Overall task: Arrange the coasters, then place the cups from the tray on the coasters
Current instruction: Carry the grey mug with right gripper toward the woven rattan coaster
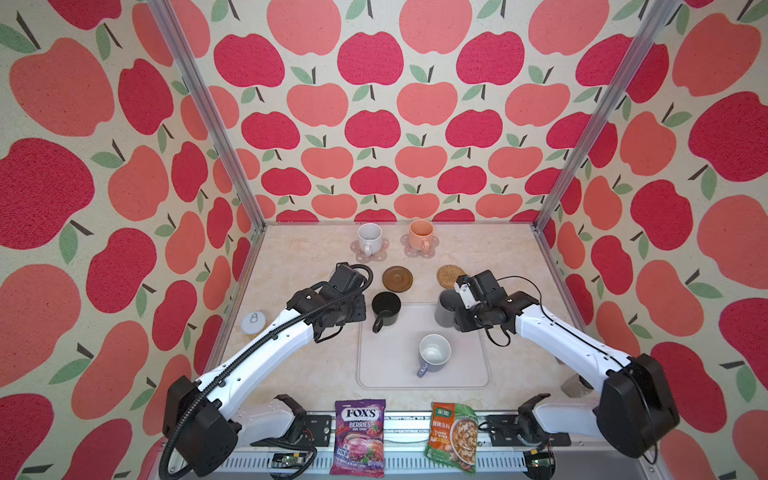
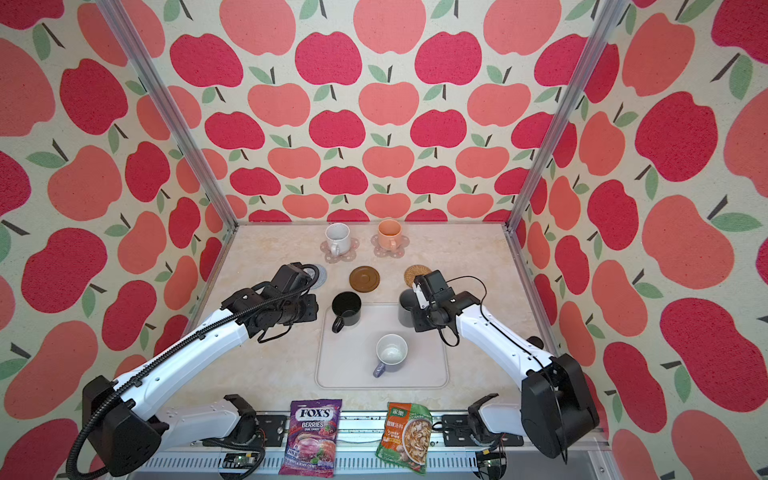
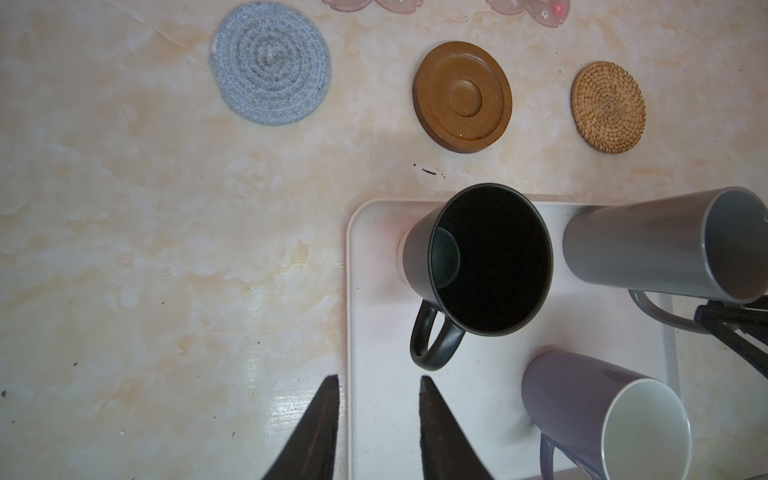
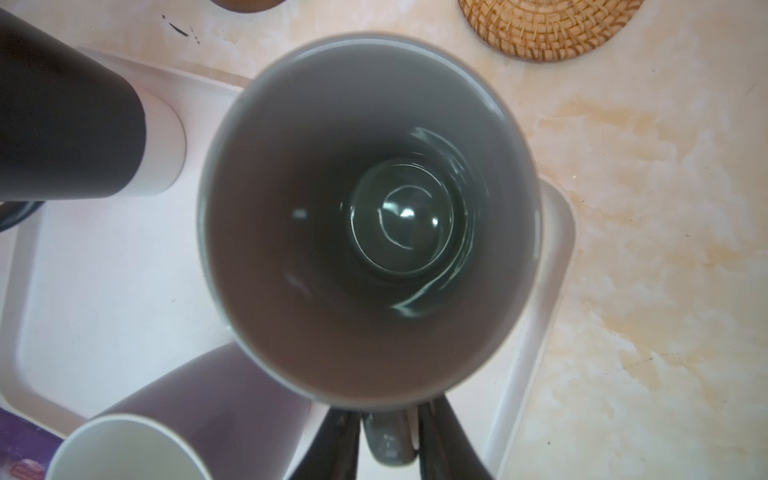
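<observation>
Right gripper (image 4: 386, 417) seemingly pinches dark grey mug's (image 4: 332, 166) handle.

"FOX'S BERRIES" on candy bag (image 1: 360, 436)

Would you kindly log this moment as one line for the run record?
left gripper open, empty | right gripper astride dark grey mug handle | black mug, lavender mug on tray

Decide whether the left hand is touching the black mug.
Apart. The left wrist view shows bare tray between the left hand and the handle of the black mug.
</observation>
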Controlling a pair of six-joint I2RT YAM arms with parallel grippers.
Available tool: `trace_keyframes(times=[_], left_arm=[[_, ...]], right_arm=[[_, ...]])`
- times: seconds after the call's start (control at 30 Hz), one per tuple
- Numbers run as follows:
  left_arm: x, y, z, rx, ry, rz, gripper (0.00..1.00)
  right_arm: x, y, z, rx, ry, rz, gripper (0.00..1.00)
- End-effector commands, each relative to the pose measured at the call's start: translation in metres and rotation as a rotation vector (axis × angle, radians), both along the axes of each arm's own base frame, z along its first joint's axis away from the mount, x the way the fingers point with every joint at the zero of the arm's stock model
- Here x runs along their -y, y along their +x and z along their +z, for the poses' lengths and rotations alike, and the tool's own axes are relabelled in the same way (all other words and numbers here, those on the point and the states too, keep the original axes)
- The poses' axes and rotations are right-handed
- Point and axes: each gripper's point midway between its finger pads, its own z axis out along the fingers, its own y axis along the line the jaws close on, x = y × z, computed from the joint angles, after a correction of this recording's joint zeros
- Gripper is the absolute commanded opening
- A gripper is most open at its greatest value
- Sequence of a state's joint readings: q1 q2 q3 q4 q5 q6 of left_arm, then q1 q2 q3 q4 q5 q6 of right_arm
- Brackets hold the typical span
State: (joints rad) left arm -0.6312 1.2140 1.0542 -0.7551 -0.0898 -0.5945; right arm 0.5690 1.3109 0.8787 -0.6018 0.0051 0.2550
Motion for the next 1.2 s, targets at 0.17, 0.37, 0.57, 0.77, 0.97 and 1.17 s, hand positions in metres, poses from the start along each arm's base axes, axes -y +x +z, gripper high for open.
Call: trace_keyframes(times=[0.17, 0.37, 0.57, 0.77, 0.97, 1.17], left_arm=[[0.0, 0.003, 0.005, 0.002, 0.02, 0.006, 0.35], [-0.002, 0.002, 0.001, -0.005, 0.031, 0.009, 0.35], [-0.003, 0.0, -0.004, -0.017, 0.028, 0.015, 0.35], [0.0, 0.001, -0.006, -0.023, 0.027, 0.01, 0.35], [0.002, 0.001, -0.009, -0.032, 0.024, 0.006, 0.35], [0.002, 0.0, -0.01, -0.037, 0.025, 0.006, 0.35]], right_arm=[[0.004, 0.009, -0.004, -0.025, -0.048, -0.055, 0.38], [-0.003, 0.017, -0.005, -0.008, -0.06, -0.038, 0.35], [-0.003, 0.019, -0.008, 0.003, -0.063, -0.046, 0.28], [-0.004, 0.02, 0.003, 0.05, -0.037, -0.047, 0.27], [-0.001, 0.021, 0.01, 0.077, -0.04, -0.049, 0.28], [-0.002, 0.019, 0.002, 0.05, -0.051, -0.044, 0.28]])
